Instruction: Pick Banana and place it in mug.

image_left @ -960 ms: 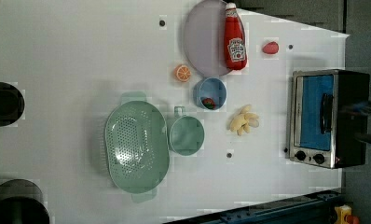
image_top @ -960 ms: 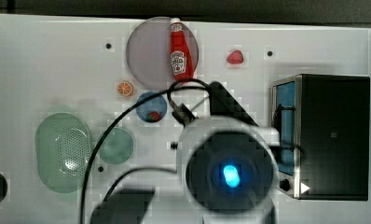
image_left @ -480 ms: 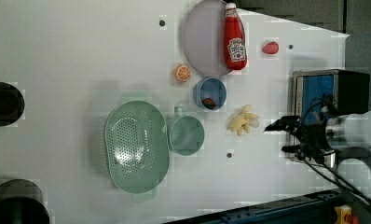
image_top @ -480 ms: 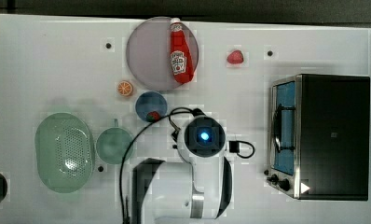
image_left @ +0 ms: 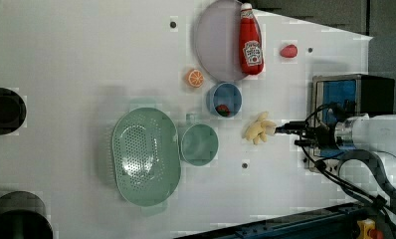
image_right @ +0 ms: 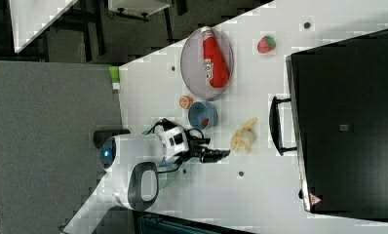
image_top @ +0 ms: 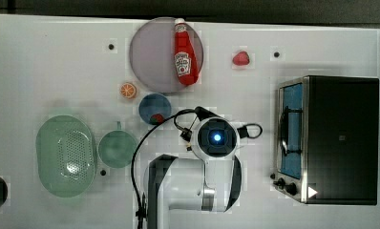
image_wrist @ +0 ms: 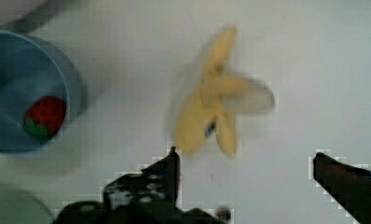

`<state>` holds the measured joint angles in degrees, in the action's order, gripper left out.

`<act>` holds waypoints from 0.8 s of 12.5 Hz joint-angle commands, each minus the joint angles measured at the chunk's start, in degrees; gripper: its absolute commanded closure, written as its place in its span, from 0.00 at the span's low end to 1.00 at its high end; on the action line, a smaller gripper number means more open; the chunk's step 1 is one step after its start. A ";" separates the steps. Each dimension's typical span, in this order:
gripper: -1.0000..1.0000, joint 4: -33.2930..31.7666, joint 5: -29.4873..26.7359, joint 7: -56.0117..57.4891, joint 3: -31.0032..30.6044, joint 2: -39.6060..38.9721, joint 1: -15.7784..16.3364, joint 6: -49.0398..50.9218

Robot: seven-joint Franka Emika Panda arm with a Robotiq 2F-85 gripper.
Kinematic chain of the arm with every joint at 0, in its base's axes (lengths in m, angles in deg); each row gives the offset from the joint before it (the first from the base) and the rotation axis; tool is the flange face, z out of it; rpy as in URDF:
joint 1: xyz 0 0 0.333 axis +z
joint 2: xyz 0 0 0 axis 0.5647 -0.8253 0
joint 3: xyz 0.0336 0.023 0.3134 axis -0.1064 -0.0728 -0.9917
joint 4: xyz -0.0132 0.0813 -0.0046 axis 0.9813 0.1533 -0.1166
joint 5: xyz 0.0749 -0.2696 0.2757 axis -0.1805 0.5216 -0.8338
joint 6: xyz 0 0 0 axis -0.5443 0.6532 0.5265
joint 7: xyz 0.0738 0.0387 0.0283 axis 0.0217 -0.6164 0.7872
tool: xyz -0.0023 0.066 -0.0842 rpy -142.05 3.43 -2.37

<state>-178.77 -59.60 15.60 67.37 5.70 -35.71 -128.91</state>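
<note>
While mug [image_left: 199, 145] sits empty, blue bowl [image_left: 225, 99] holds strawberry [image_left: 223, 109].

pale yellow banana [image_left: 259, 131] on table, empty teal mug [image_left: 199, 144] nearby

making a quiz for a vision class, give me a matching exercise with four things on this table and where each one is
Things:
1. ketchup bottle
2. strawberry
3. banana
4. mug

Places:
A. beside the green basket
B. bare tabletop, ahead of the open gripper
C. lying on the grey plate
D. inside the blue bowl

Pairs: 1-C, 2-D, 3-B, 4-A
</note>
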 commanded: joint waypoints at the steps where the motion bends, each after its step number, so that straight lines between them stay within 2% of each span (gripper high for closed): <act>1: 0.00 0.08 -0.22 11.68 0.82 -6.95 -0.15 -8.46; 6: 0.00 0.59 -0.27 11.69 0.51 -16.63 0.01 -18.85; 10: 0.00 0.52 -0.37 11.21 -0.47 -19.07 0.01 -20.82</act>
<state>-178.66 -59.83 24.78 67.43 -15.80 -35.56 -149.22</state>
